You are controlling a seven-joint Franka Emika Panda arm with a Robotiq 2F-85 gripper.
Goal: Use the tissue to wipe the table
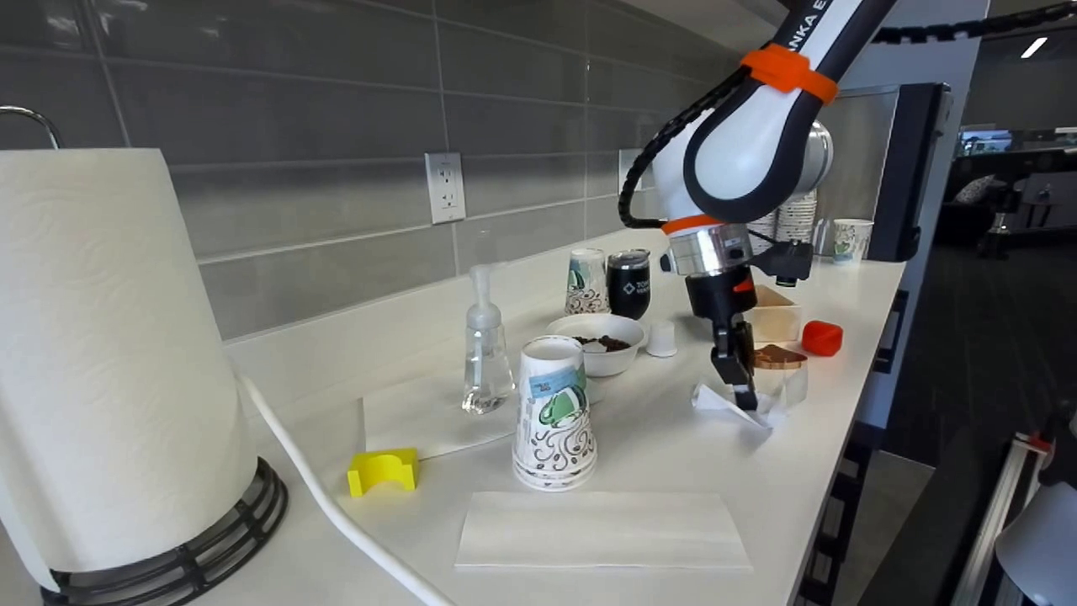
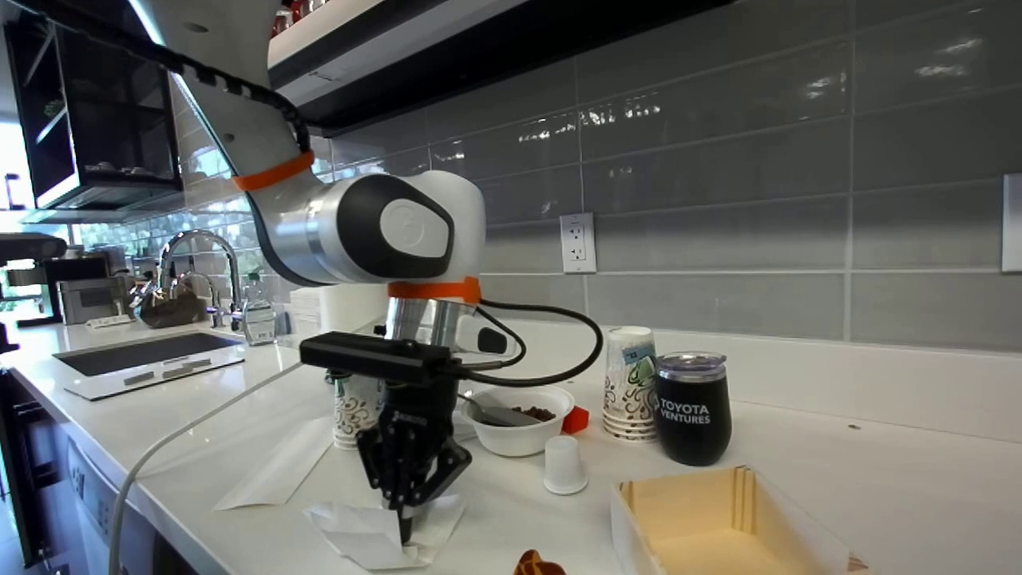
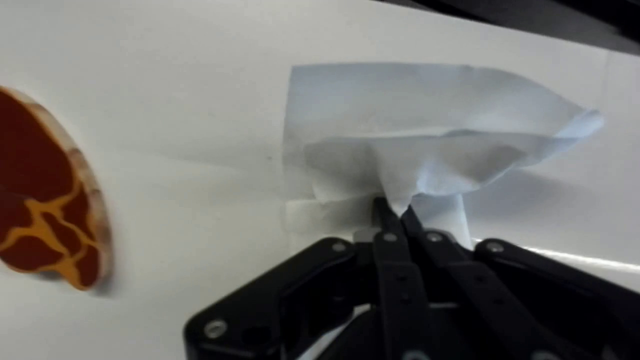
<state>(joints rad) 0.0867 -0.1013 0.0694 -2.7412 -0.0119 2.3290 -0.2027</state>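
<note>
Gripper (image 3: 399, 214) closed w/ rumpled tissue (image 3: 420, 100) pinched in it, v. low over table (image 1: 665, 459).

Exterior views frame the claw (image 1: 745, 401) from opposite directions along the table (image 1: 673, 456); the wrist view looks down close.

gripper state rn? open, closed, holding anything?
Gripper: closed, holding the tissue by a pinched fold, low at the table.
</note>
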